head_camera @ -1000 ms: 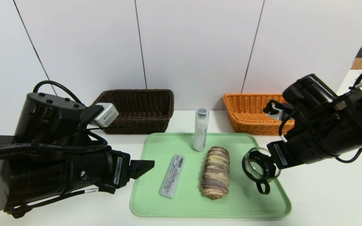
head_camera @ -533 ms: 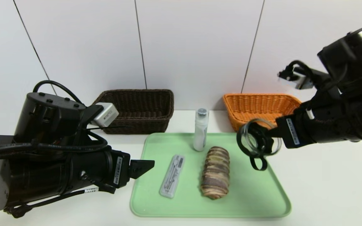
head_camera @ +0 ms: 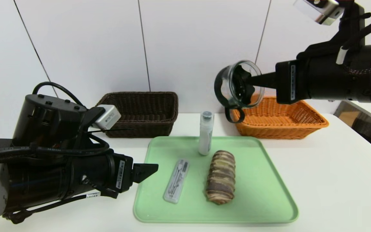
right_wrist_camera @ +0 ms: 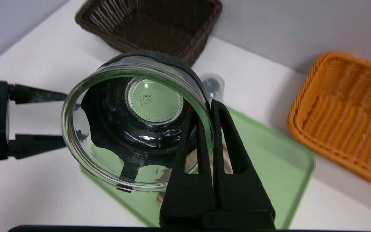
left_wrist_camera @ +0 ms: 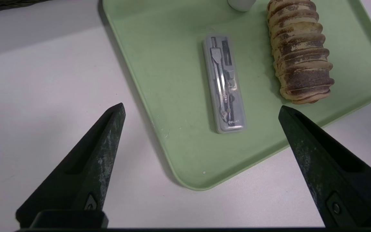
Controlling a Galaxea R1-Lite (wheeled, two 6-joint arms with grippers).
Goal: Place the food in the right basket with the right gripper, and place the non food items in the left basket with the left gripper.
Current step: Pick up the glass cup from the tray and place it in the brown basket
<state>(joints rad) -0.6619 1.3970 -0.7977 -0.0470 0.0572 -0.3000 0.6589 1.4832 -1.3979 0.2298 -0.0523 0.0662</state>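
One glass jar (head_camera: 239, 84) aloft, right gripper (head_camera: 248, 84).

Bright, even overhead light; soft short shadows under the tray (head_camera: 279, 206) rim on the white surface (head_camera: 333, 180). Specular glints on the glass jar (right_wrist_camera: 134, 119) in the right wrist view. Tray edge past the jar blurred. Mild wide-angle bowing at head-view edges.
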